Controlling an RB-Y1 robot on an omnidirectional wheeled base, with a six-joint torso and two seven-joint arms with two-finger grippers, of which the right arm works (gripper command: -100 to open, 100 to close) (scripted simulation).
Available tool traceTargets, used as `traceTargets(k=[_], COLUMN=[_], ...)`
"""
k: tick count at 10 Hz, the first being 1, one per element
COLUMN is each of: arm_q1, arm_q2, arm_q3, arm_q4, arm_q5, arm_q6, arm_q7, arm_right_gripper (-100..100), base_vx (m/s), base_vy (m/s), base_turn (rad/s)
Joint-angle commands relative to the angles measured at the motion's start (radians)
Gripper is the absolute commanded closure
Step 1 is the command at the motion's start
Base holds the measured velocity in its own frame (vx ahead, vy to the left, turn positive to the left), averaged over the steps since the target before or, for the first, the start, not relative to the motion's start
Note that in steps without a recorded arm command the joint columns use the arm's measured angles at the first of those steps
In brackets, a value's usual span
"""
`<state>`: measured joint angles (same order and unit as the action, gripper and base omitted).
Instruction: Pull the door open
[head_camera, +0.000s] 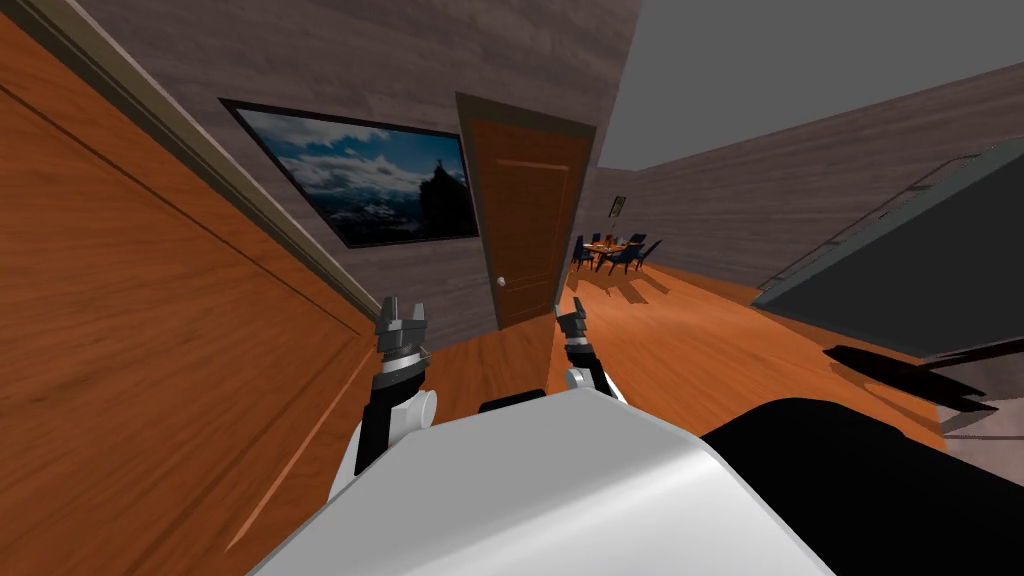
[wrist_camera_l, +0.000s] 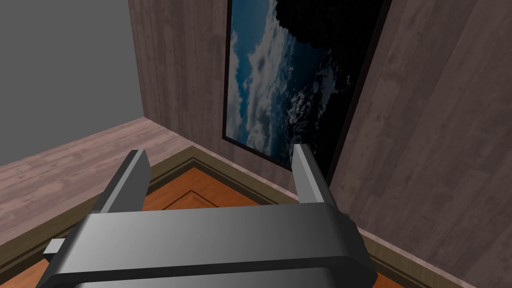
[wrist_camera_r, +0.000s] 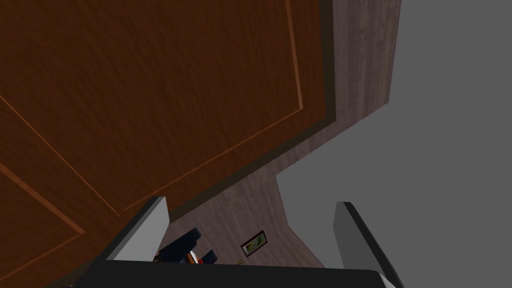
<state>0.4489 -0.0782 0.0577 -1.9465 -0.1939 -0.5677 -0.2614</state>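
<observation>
A dark brown panelled door (head_camera: 525, 220) with a small round pale knob (head_camera: 501, 283) stands shut in its frame a short way ahead, across the wooden floor. The same brown door (wrist_camera_r: 150, 100) rises beyond my right hand. My right gripper (head_camera: 571, 322) is raised just right of the door's lower edge and apart from it; its fingers (wrist_camera_r: 145, 225) stand open and empty. My left gripper (head_camera: 401, 318) is held up left of the door, well short of the knob, open and empty (wrist_camera_l: 220, 160). A large orange wooden panel (head_camera: 150, 330) with an olive frame runs close along my left.
A framed sky picture (head_camera: 380, 185) hangs on the wall between the orange panel and the door. Past the door's right side the floor (head_camera: 680, 330) runs to a far table with dark chairs (head_camera: 610, 252). A dark slanted surface (head_camera: 920, 270) closes the right.
</observation>
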Motion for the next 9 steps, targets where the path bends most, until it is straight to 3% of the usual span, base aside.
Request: traceTargets(k=[1, 9], arm_q1=[-0.006, -0.047], arm_q2=[-0.005, -0.021], arm_q3=[-0.001, -0.002], arm_q4=[0.034, 0.211], arm_q5=[-0.019, -0.119], arm_q6=[-0.013, -0.064], arm_q7=[-0.037, -0.218], arm_right_gripper=[-100, -100], base_vx=[0.097, 0.103], base_vy=[0.007, -0.005], base_turn=[0.202, 0.164])
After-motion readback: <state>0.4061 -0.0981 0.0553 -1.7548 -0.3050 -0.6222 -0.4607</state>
